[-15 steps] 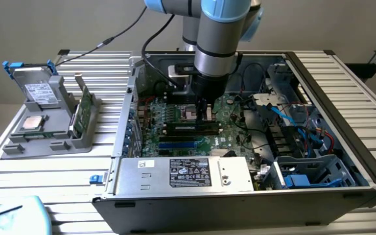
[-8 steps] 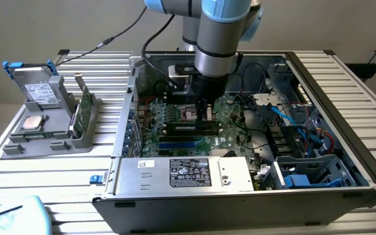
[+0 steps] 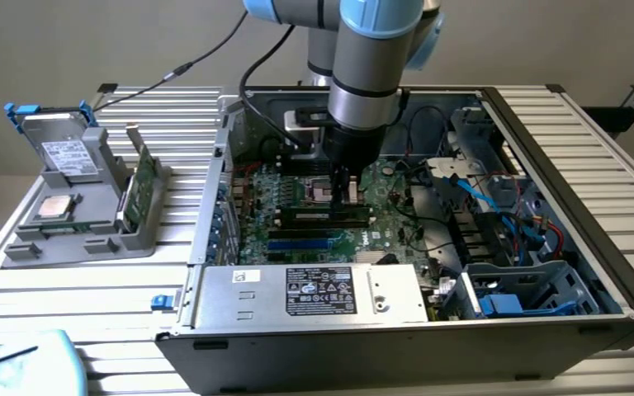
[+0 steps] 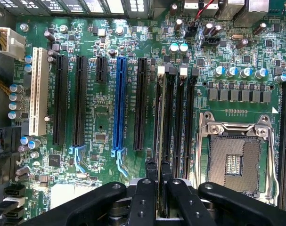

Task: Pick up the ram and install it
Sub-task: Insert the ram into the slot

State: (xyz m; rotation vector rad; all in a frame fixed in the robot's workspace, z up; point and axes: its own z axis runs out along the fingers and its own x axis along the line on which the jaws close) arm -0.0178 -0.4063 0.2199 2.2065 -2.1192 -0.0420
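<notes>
Gripper (image 4: 159,165) is clenched on the ram (image 4: 159,149): a thin green edge pinched between the 2 fingers (image 4: 150,175). It's seen edge-on, so chips and label aren't readable. My read is that's the stick, held upright. In the exterior view the gripper (image 3: 347,196) is down inside the PC case (image 3: 581,247), low over the motherboard (image 4: 100,117).

Step in hand, as I judge it: seating the ram into the black DIMM slots (image 4: 167,117) directly under the gripper. Can't tell if its bottom edge touches a slot yet.

To do it well:
- Keep the stick plumb and parallel to the slot's length. Any yaw and it rides the slot wall.
- Push straight down with even load on both ends, no rocking.
- Check that the white latch (image 4: 160,70), at the slot end far from the gripper, is tipped open. I can't tell from here.
- The neighbouring slots sit just beside the held edge, so don't drift sideways.
- The bare CPU socket (image 4: 237,157) lies near, to 1 side of the gripper. Stay off it.

Another green stick (image 3: 139,186) stands in the grey holder (image 3: 75,239), well away from the gripper and outside the case.
</notes>
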